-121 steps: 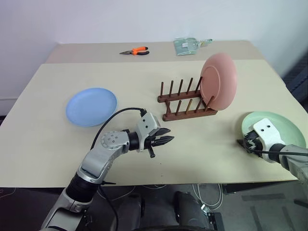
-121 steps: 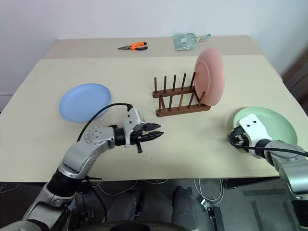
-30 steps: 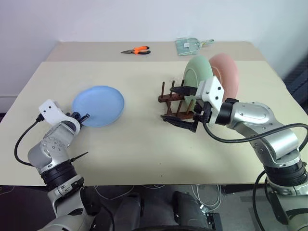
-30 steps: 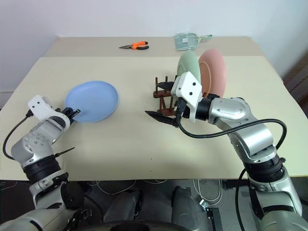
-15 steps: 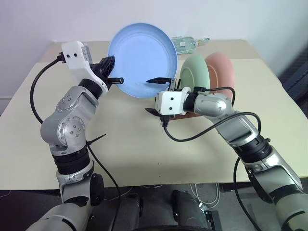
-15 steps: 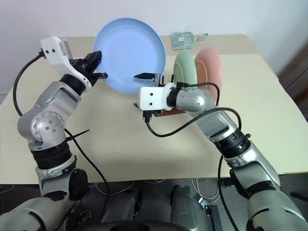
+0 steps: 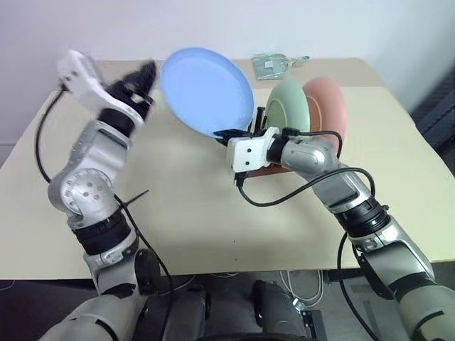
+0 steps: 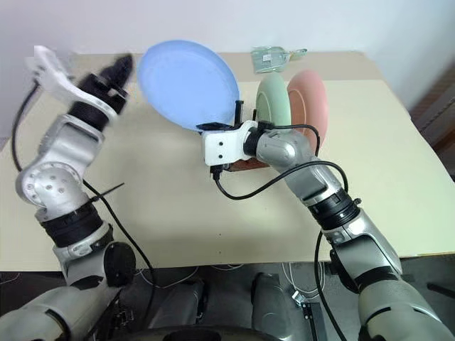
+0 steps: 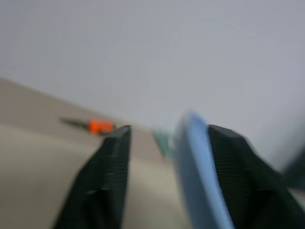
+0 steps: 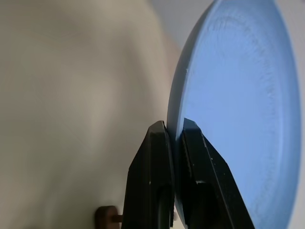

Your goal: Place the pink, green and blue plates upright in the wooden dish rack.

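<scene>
Since half a second ago your blue plate (image 7: 206,90) has passed from the left gripper (image 7: 146,77) to the right gripper (image 10: 174,143), which now pinches its lower rim; you see it tilted in the air above the table (image 7: 185,206), beside the wooden dish rack (image 7: 270,169) holding the green plate (image 7: 290,105) and pink plate (image 7: 328,106) upright. Left fingers stand apart

Left arm raised high, elbow bent, wrist angled up and forward. Left claw (image 9: 164,176) spread wide, the blue plate (image 7: 206,91) rim just clear of its fingers. Right arm reaches across toward the left, forearm about level. Right claw (image 10: 174,143) clamped tight on the blue plate's lower edge, one finger on each face.
</scene>
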You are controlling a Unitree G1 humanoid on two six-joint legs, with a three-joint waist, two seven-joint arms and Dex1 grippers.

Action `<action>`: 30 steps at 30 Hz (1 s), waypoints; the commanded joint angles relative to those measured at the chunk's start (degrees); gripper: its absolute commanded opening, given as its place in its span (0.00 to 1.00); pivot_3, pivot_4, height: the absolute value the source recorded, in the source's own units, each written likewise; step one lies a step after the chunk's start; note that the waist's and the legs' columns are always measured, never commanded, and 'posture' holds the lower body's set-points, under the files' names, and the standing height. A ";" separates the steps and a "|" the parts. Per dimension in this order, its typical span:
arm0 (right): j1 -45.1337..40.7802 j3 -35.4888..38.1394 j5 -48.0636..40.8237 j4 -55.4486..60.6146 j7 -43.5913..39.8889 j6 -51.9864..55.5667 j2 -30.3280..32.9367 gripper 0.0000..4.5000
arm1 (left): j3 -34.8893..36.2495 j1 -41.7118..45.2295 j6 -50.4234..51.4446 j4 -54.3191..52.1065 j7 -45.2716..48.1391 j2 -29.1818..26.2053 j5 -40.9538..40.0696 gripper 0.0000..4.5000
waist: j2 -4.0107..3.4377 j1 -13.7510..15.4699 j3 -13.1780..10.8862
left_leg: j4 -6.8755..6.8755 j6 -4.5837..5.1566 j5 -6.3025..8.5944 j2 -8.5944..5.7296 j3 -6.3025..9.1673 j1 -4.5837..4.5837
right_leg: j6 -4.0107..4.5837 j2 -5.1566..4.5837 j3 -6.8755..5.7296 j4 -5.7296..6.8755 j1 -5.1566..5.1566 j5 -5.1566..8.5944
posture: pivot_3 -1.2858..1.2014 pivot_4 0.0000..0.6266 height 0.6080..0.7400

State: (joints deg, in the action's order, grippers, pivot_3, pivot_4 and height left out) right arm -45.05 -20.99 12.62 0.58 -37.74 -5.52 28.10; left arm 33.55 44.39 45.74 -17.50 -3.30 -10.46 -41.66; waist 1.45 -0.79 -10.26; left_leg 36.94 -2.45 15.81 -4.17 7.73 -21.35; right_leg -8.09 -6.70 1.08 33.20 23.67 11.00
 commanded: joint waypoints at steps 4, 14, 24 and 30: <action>2.95 16.82 -32.48 14.96 -2.42 25.61 -5.70 0.00 | -3.34 -9.75 -8.98 2.00 9.92 -11.25 5.97 0.78 | -0.02 -0.05 0.02 | -0.08 -0.04 -0.03 0.02 0.01 0.04 | 0.01 0.03 0.01 0.00 -0.01 0.00 | 0.52 0.24 1.00; 4.80 31.97 -71.40 20.43 9.65 58.86 -6.21 0.00 | -29.38 -37.43 -12.33 -7.86 37.63 -23.45 11.40 0.78 | -0.20 0.09 -0.06 | -0.08 0.10 0.06 0.06 0.01 -0.04 | 0.40 0.01 0.06 -0.04 0.06 0.06 | 0.52 0.24 1.00; 4.03 35.06 -74.64 13.85 21.47 61.96 -8.20 0.00 | -33.23 -37.60 -11.18 -10.15 37.77 -19.98 10.42 0.78 | -0.32 0.07 -0.08 | -0.13 0.13 0.05 0.08 -0.08 -0.04 | 0.43 0.02 0.06 -0.01 0.13 0.09 | 0.52 0.24 1.00; 3.45 35.04 -75.07 11.30 24.35 62.24 -9.06 0.07 | -33.39 -37.29 -11.29 -9.87 37.80 -19.47 10.72 0.79 | -0.32 0.04 -0.08 | -0.13 0.13 0.05 0.08 -0.09 -0.04 | 0.43 0.02 0.06 0.00 0.13 0.09 | 0.52 0.24 1.00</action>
State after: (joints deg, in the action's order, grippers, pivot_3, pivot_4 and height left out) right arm -39.80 12.47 -61.11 11.53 -13.91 57.11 19.46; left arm 0.17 6.45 34.82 -25.68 34.62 -30.02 -31.08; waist 1.13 -0.76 -10.34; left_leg 36.81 -2.32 15.86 -4.09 7.64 -21.39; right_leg -7.66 -6.68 1.14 33.19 23.79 11.09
